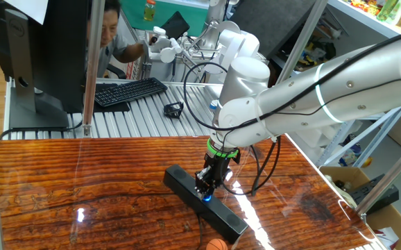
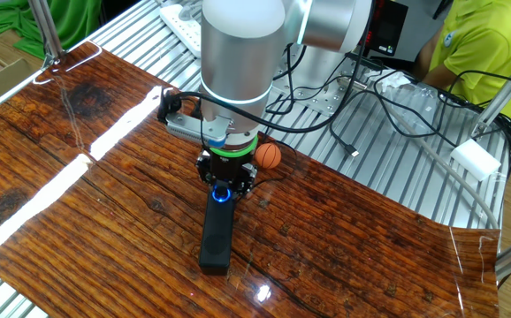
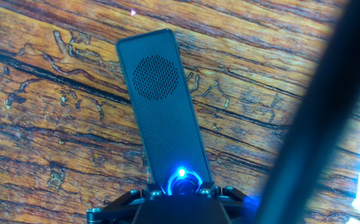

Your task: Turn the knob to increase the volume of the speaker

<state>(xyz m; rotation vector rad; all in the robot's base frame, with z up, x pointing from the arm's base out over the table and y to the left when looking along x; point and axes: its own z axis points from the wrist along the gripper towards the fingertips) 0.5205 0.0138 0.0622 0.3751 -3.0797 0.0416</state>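
The speaker [image 1: 225, 219] is a long slim black bar lying flat on the wooden table [image 1: 82, 180]. It also shows in the other fixed view [image 2: 216, 234] and in the hand view [image 3: 158, 106], where its round grille is at the far end. The knob [image 3: 181, 179] glows blue at the bar's middle, and the glow shows in both fixed views [image 1: 206, 197] [image 2: 223, 194]. My gripper [image 1: 205, 189] points straight down on the knob, with the fingers closed around it [image 2: 224, 187] [image 3: 181, 186]. The fingertips are mostly hidden by the hand.
A small orange ball [image 2: 269, 155] lies just behind the gripper near the speaker's end [image 1: 216, 244]. A black keyboard [image 1: 128, 90], a monitor [image 1: 41, 55] and a person [image 1: 110, 28] are beyond the table on the metal bench. Cables [image 2: 370, 106] lie there too.
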